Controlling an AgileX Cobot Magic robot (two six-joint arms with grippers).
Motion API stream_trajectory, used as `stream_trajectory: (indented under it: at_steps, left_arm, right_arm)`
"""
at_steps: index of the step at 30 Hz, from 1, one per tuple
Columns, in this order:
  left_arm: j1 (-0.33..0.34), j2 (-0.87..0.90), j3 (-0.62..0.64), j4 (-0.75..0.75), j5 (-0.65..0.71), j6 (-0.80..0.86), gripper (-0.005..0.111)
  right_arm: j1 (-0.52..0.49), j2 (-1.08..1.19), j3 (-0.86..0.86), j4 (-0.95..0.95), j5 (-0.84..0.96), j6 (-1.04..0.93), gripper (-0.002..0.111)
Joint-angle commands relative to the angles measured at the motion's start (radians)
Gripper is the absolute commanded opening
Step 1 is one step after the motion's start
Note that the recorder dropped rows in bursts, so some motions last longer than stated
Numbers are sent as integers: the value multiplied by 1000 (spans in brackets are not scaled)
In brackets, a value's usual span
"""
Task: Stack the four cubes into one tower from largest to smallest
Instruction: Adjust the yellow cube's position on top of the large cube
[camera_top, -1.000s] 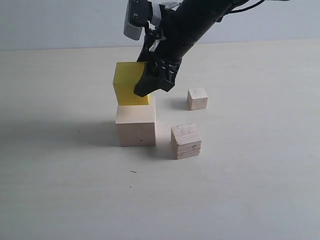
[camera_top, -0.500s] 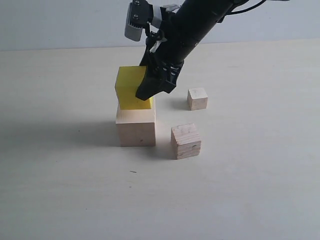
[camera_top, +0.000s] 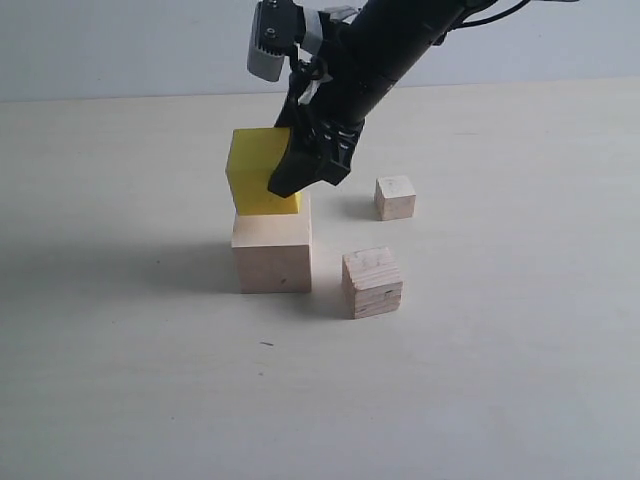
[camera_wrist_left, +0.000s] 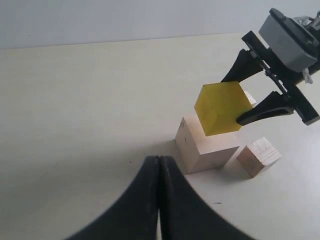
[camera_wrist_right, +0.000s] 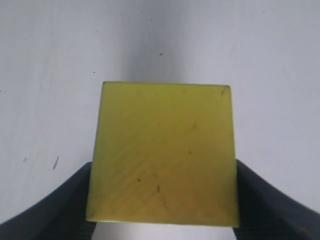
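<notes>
Exterior view, right gripper (camera_top: 290, 172) clamped on the bright yellow cube (camera_top: 255, 175), a bit tilted just over the big pale wooden cube (camera_top: 272, 250), grainy cracked wooden cube (camera_top: 372, 282) near right, small pale wooden cube (camera_top: 395, 197) farther back, left gripper (camera_wrist_left: 159, 165) pinched together.

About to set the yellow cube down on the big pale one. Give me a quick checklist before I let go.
1. Grip: right gripper clamps the yellow cube on two opposite faces. Ok.
2. Level: the yellow cube is tilted in the exterior and left wrist views. Not ok.
3. Centring: it sits toward the left side of the large pale cube, slightly past that edge. Not ok.
4. Contact: whether its underside touches the base. Cannot tell.
5. Surroundings: the grainy cube and smallest cube stand apart from the base. Ok.
6. Left gripper: shut and away from the cubes. Ok.
</notes>
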Motion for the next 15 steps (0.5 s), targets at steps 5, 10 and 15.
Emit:
stream_trajectory:
  at_steps: [5,10,15]
  left_arm:
    - [-5,1,1,4,0,-1,0]
    - [-5,1,1,4,3,-1,0]
    - [-5,1,1,4,3,-1,0]
  right_arm:
    - [-1,-3,5,17,0,-18,0]
    - [-1,-3,5,13,-23,-18,0]
    - [-1,-3,5,-1,-34,-18,0]
